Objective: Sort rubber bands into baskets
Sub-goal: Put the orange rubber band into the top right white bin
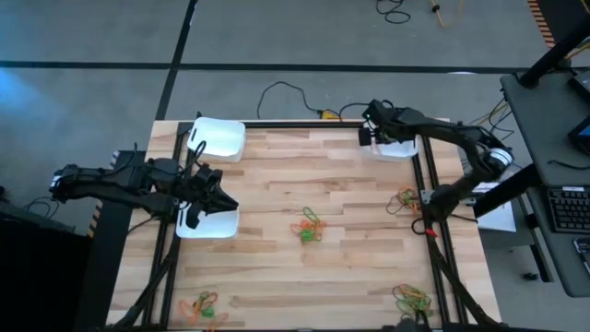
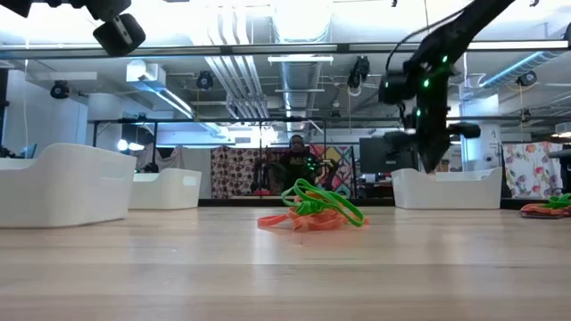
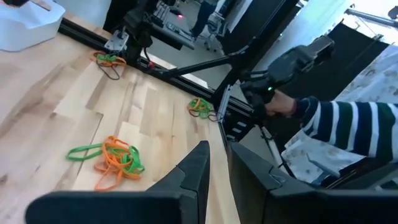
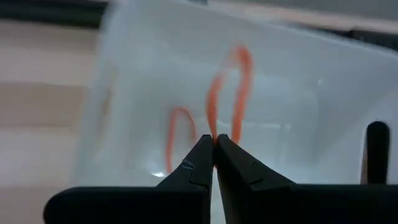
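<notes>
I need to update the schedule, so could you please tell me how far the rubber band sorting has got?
Barely started. Done: one orange band seems to lie in the far right basket. In hand: the right pincer is shut on another orange band above that basket. The left pincer hangs over the near left basket. Left: four tangled piles, at centre, the right edge and both near corners.

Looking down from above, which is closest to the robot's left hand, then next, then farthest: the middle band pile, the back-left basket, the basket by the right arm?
1. Back-left basket, just behind the left hand.
2. Middle band pile, table center.
3. Basket by the right arm, far back right.
</notes>
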You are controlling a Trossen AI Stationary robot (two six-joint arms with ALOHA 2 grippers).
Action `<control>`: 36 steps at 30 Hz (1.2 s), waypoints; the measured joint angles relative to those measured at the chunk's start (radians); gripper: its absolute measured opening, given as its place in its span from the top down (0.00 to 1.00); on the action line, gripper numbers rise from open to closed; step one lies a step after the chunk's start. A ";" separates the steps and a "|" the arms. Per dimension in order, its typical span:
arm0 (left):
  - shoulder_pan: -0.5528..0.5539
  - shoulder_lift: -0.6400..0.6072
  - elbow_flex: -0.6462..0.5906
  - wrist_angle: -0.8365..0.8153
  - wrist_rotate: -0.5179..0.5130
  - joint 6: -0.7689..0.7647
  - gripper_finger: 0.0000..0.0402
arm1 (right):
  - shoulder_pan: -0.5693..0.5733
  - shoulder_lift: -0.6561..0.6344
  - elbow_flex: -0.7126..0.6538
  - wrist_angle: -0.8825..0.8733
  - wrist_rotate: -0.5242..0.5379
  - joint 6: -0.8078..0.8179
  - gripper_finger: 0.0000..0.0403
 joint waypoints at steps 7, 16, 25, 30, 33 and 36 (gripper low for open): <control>-0.001 0.012 0.000 0.000 -0.102 -0.024 0.89 | -0.002 0.117 0.000 0.000 -0.007 -0.003 0.83; -0.021 0.016 0.000 0.004 -0.105 -0.039 0.89 | 0.042 0.018 0.000 -0.008 0.001 0.041 0.57; -0.030 0.029 0.000 0.005 -0.105 -0.009 0.89 | 0.481 -0.173 0.000 0.078 -0.011 0.127 0.56; -0.036 0.047 0.000 0.005 -0.105 0.020 0.89 | 0.833 -0.132 0.000 0.243 -0.132 0.075 0.60; -0.037 0.059 0.000 0.005 -0.104 0.035 0.89 | 0.999 -0.058 0.000 0.299 -0.136 0.070 0.63; -0.037 0.066 0.000 0.005 -0.105 0.048 0.89 | 1.078 0.027 0.000 0.362 -0.134 0.128 0.65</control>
